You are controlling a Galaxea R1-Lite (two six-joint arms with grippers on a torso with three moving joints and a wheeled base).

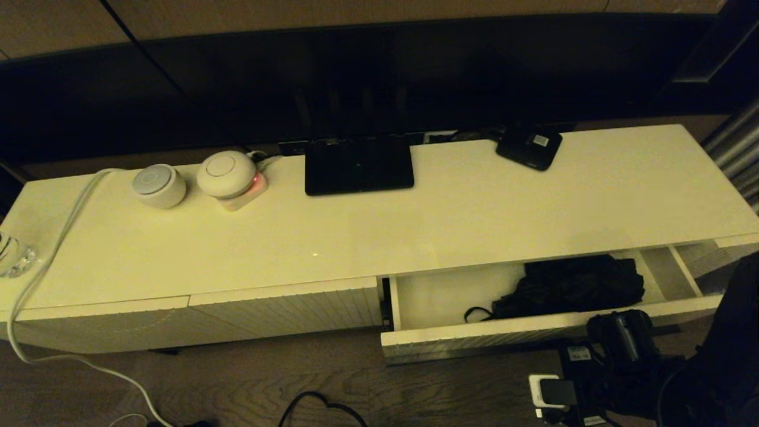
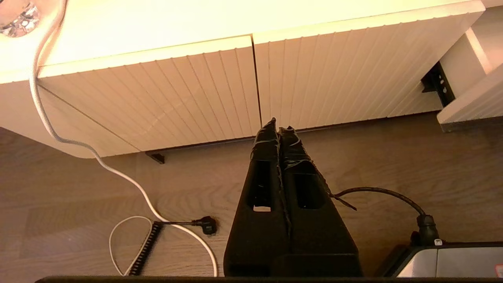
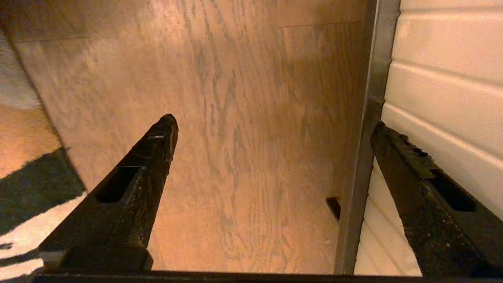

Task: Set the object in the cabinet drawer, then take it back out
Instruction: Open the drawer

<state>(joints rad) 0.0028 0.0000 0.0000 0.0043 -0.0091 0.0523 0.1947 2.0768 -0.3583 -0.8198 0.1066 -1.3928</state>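
The cabinet drawer (image 1: 504, 333) is pulled out at the right end of the cream cabinet. The black folding umbrella (image 1: 578, 284) lies inside it, its wrist loop (image 1: 477, 313) trailing left on the pale bottom. My right arm (image 1: 619, 341) hangs just in front of the drawer. The right gripper (image 3: 274, 125) is open and empty above the wood floor, with one finger (image 3: 393, 145) next to the ribbed drawer front (image 3: 444, 78). The left gripper (image 2: 279, 125) is shut on nothing, low before the closed ribbed panels (image 2: 334, 78). The drawer's corner (image 2: 471, 106) shows at that view's edge.
On the cabinet top stand a flat black stand base (image 1: 359, 165), a small black box with a white label (image 1: 529, 146), two round white devices (image 1: 159, 185) (image 1: 226, 173) and a glass piece (image 1: 15, 255). A white cable (image 1: 53, 249) drops to the floor. A black plug (image 2: 206, 225) lies there.
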